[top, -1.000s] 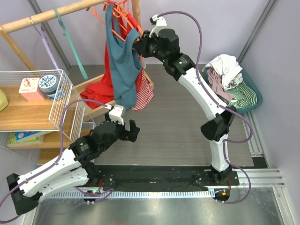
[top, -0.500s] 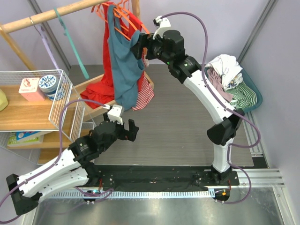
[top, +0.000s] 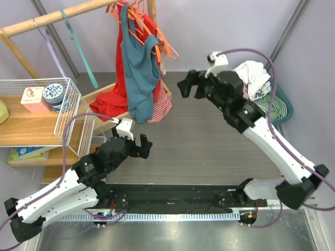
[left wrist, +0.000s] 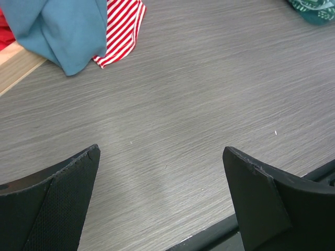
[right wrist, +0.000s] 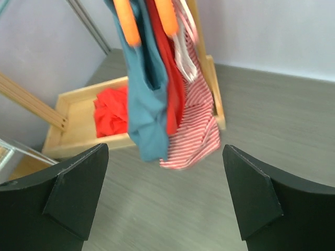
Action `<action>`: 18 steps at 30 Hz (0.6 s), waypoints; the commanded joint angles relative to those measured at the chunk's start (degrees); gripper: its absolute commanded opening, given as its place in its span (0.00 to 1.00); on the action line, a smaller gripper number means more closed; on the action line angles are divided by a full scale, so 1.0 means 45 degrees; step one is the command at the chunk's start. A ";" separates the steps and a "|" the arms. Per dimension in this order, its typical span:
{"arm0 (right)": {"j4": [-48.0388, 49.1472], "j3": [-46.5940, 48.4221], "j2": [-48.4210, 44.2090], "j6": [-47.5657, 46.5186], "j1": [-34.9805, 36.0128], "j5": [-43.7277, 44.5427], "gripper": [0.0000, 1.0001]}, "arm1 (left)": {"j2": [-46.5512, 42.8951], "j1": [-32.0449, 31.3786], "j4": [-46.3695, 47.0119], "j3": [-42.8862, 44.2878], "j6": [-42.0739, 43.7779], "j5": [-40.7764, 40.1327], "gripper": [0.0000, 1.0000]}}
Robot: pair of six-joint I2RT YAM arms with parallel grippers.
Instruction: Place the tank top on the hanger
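Two empty grippers, tank top up on the rail

Both tools hold nothing. The right gripper [top: 189,87] hangs in the air over the far middle of the table [top: 209,141], jaws spread wide, pointing left toward the clothes rack and well apart from it. Its own wrist view shows only open space between the two dark fingers [right wrist: 68,193]. The left gripper [top: 140,147] sits low near the front of the table, also wide open. Bare grey surface shows between its pads [left wrist: 52,209], which touch no fabric.

Beyond the right gripper, at the far left, the tank top [top: 138,68] hangs full length from the wooden rail [top: 57,15]. The orange hanger [right wrist: 127,21] shows at the top of its straps. Whether both straps sit squarely on the hanger's arms cannot be made out. The lower hem of the top reaches down to the wooden base tray [right wrist: 78,97] of the rack.

Just behind the top hangs the red garment [top: 121,57], its lower end bunched in the tray. The red-and-white striped garment [top: 161,104] hangs just to the right, touching the teal fabric. A teal-green hanger [top: 78,44] hangs further left on the rail. A laundry basket [top: 280,112] heaped with clothes stands at the far right.
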 commanded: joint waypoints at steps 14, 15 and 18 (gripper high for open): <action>0.0269 -1.1015 -0.6907 0.2985 -0.0287 0.2207 0.97 | -0.0417 -0.0046 0.0243 0.0073 -0.0462 -0.0870 1.00; 0.0269 -1.1095 -0.7064 0.3063 -0.0287 0.2285 0.97 | -0.0359 -0.0065 0.0243 0.0053 -0.0462 -0.0870 1.00; 0.0250 -1.1252 -0.7553 0.3005 -0.0267 0.2423 0.97 | -0.0281 -0.0065 0.0282 0.0073 -0.0462 -0.0870 1.00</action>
